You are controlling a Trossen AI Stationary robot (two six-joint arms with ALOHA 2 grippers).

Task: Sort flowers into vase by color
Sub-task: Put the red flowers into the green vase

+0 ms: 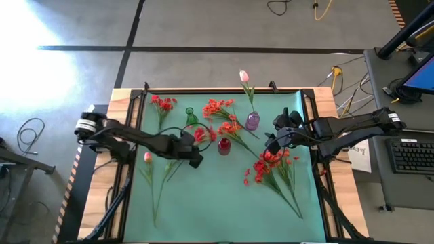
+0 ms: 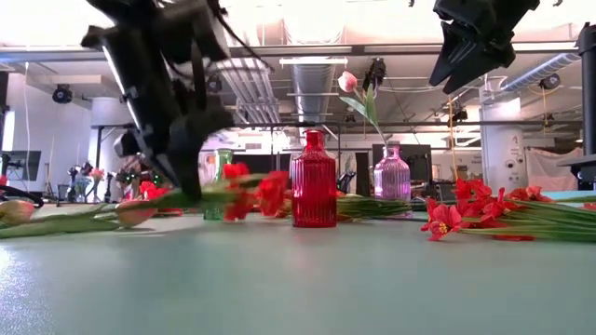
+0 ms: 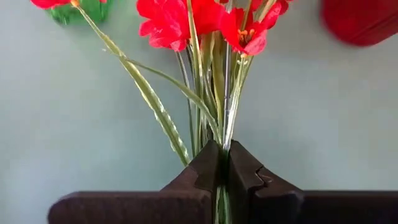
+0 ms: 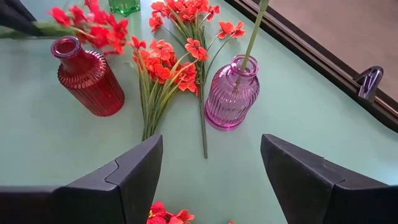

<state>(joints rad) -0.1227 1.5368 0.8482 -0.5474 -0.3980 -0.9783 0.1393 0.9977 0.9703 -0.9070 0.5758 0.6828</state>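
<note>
My left gripper is shut on a red flower just left of the red vase, with the green vase behind it. My right gripper is open and empty. It hangs high above the mat, over a bunch of red flowers that lies on the mat. The purple vase holds one pink tulip upright. Another pink tulip lies on the mat at the left. My left gripper pinches the red flower's bundle of thin green stems between its two fingers, a little below the blossoms. The fingers come down from above, slanting, and lie across the stems. The flower lies about level, its blossom end toward the red vase and just above the mat.
Orange-red flower sprays lie between the green and purple vases. Another red spray lies at the far left. The green mat is bare toward the near edge. A raised frame borders the mat.
</note>
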